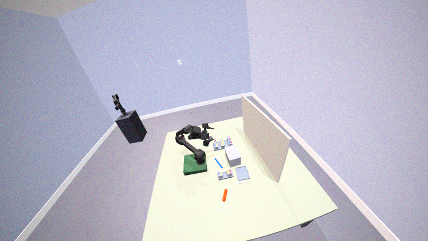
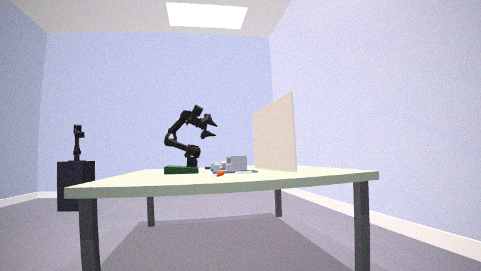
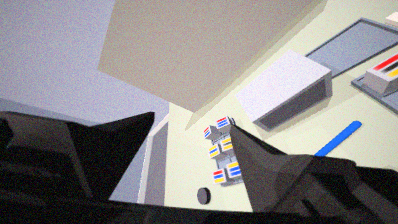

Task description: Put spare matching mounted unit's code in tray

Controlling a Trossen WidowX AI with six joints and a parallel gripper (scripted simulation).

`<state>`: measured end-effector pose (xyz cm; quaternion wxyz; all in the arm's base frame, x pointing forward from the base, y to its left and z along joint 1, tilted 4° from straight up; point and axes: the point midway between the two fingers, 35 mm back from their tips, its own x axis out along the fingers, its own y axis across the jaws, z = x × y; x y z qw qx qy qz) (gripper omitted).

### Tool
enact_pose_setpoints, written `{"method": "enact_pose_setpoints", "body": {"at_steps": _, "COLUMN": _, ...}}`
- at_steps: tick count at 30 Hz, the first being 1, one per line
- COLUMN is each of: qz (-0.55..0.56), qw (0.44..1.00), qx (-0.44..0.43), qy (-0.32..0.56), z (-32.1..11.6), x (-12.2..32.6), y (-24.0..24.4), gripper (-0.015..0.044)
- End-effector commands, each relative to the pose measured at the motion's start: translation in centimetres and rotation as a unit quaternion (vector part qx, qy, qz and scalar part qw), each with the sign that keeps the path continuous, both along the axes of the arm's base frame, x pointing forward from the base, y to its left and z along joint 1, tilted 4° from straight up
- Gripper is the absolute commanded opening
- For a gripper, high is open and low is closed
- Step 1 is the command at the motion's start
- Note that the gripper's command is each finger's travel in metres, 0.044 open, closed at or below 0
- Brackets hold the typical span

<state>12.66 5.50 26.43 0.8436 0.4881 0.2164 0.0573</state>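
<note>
My gripper [image 1: 214, 133] [image 2: 216, 130] [image 3: 193, 122] is open and empty, raised above the table on the far side of the arm's base. Beyond it, a far grey rack [image 1: 219, 148] [image 3: 223, 163] holds several pale blocks with red, blue and yellow stripes. A nearer rack [image 1: 226, 178] [image 3: 386, 100] holds two striped blocks; one striped block [image 3: 382, 81] is partly in the wrist view. The flat grey tray [image 1: 242, 173] [image 3: 350, 47] looks empty. Which block is the mounted unit, and any code on its back, cannot be told.
A grey box [image 1: 233, 156] [image 2: 238, 162] [image 3: 285, 90] stands between racks and tray. A tall beige panel [image 1: 263, 140] [image 2: 274, 134] [image 3: 200, 50] stands behind. A blue stick [image 1: 218, 163] [image 3: 340, 137], an orange-handled screwdriver [image 1: 224, 195] [image 2: 220, 173] and a black disc [image 3: 203, 196] lie on the table.
</note>
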Motion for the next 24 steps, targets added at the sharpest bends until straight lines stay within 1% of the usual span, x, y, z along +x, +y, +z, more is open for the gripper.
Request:
{"method": "enact_pose_setpoints", "body": {"at_steps": 1, "qz": 0.0, "qw": 1.0, "qx": 0.0, "qy": 0.0, "z": 0.0, "x": 0.0, "y": 0.0, "gripper": 0.0426}}
{"method": "enact_pose_setpoints", "body": {"at_steps": 2, "qz": 0.0, "qw": 1.0, "qx": 0.0, "qy": 0.0, "z": 0.0, "x": 0.0, "y": 0.0, "gripper": 0.044}}
{"method": "enact_pose_setpoints", "body": {"at_steps": 8, "qz": 0.001, "qw": 1.0, "qx": -0.004, "qy": 0.008, "z": 0.3, "x": 0.1, "y": -0.2, "gripper": 0.044}}
{"method": "enact_pose_setpoints", "body": {"at_steps": 16, "qz": 0.033, "qw": 0.991, "qx": -0.071, "qy": 0.107, "z": 3.1, "x": 2.9, "y": -3.4, "gripper": 0.044}}
{"method": "enact_pose_setpoints", "body": {"at_steps": 21, "qz": 0.067, "qw": 0.975, "qx": -0.117, "qy": 0.176, "z": 3.2, "x": 6.3, "y": -5.3, "gripper": 0.044}}
{"method": "enact_pose_setpoints", "body": {"at_steps": 24, "qz": 0.084, "qw": 0.965, "qx": -0.141, "qy": 0.203, "z": 3.1, "x": 7.9, "y": -5.9, "gripper": 0.044}}
